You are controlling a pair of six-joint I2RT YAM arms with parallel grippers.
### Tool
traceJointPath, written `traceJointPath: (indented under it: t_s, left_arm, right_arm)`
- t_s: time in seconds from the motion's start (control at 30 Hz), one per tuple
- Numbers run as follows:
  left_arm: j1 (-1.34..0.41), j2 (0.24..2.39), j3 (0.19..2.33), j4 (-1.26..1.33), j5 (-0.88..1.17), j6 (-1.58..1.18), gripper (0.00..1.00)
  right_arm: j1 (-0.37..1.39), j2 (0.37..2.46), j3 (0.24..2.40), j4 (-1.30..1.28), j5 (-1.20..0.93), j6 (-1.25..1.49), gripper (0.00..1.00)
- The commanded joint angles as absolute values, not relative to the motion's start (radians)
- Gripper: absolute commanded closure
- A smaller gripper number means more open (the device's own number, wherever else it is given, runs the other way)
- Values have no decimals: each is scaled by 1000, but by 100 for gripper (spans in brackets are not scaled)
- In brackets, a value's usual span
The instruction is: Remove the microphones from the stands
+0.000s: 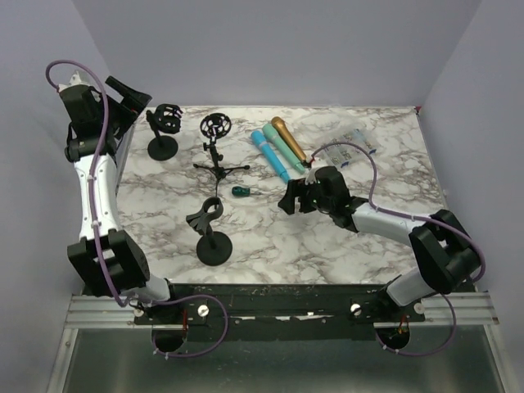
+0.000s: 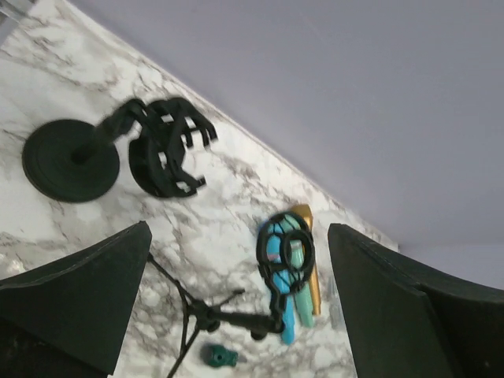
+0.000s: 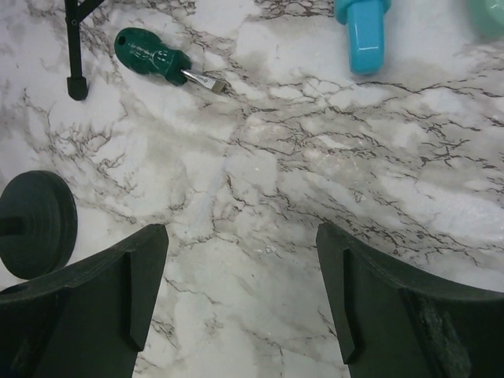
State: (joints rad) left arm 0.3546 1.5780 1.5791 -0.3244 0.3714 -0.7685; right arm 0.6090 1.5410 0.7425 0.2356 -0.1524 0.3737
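Note:
Three microphones lie side by side on the marble table: blue [image 1: 270, 154], teal [image 1: 285, 143] and gold [image 1: 288, 137]. All three stands carry no microphone: a round-base stand with a shock mount [image 1: 164, 131], a tripod stand with a ring mount [image 1: 217, 147] and a round-base stand with a clip [image 1: 211, 233]. My left gripper [image 1: 135, 102] is open and empty, raised at the far left; its wrist view [image 2: 239, 236] looks down on the tripod stand [image 2: 236, 319] and the microphones [image 2: 302, 311]. My right gripper [image 1: 295, 199] is open and empty, low over bare marble [image 3: 240, 236].
A green stubby screwdriver [image 1: 240, 191] lies between the tripod stand and my right gripper, also in the right wrist view [image 3: 153, 55]. A clear plastic bag [image 1: 354, 147] lies at the back right. Grey walls enclose the table on three sides.

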Motion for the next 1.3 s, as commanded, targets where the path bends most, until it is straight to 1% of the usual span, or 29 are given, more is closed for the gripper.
traceJointPath:
  t_s: [0.0, 0.2, 0.33, 0.47, 0.67, 0.87, 1.0, 1.27]
  left_arm:
    - [264, 1375, 1364, -312, 441, -680, 1]
    - [98, 1095, 1178, -281, 468, -585, 3]
    - [18, 936, 1109, -293, 519, -531, 3]
    - [6, 803, 1061, -310, 611, -473, 4]
    - [6, 609, 996, -332, 600, -420, 2]
    - [5, 463, 982, -316, 622, -434, 1]
    - [5, 375, 1002, -333, 594, -413, 1]
    - [4, 326, 1081, -421, 520, -355, 1]
  right_arm:
    - [616, 1436, 763, 136, -53, 388, 15]
    - [615, 1240, 750, -30, 70, 424, 11]
    - [615, 1078, 744, -162, 139, 441, 8]
    - [614, 917, 770, -314, 229, 461, 6]
    - [615, 719, 863, -508, 302, 464, 0]
    - [614, 637, 1010, -684, 327, 465, 0]
    - [614, 603, 1089, -746, 348, 447, 0]
    - [615, 559, 1178, -786, 372, 426, 0]
